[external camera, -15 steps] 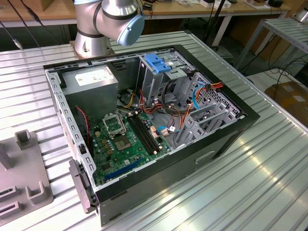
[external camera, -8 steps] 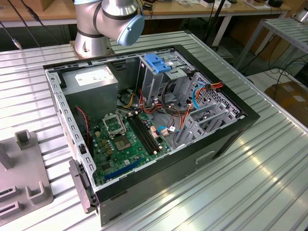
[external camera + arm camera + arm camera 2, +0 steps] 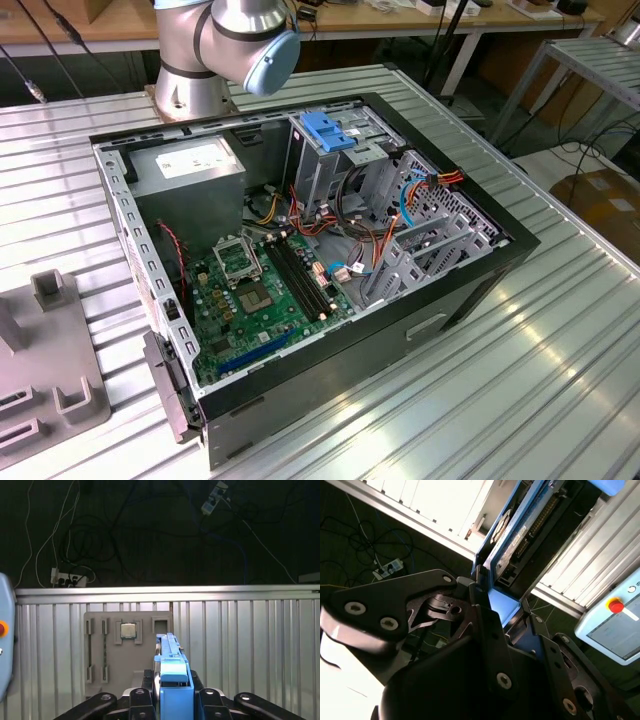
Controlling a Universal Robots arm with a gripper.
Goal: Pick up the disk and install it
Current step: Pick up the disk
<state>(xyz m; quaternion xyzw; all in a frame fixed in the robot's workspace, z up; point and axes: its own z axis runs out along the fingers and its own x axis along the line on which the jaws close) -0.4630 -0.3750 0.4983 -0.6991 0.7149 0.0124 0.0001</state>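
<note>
End effector (image 3: pixel 173 692) tight around disk (image 3: pixel 169 652)

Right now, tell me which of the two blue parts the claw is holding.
The blue-framed disk, clamped in the claw in both wrist views. The other, the blue latch, sits atop the drive cage inside the computer.

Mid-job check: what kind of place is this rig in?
Probably a robotics lab or workshop: an open computer case lies on a slatted metal table, a grey parts fixture beside it, a power strip and loose cables on the floor. The gripper holds the disk.
</note>
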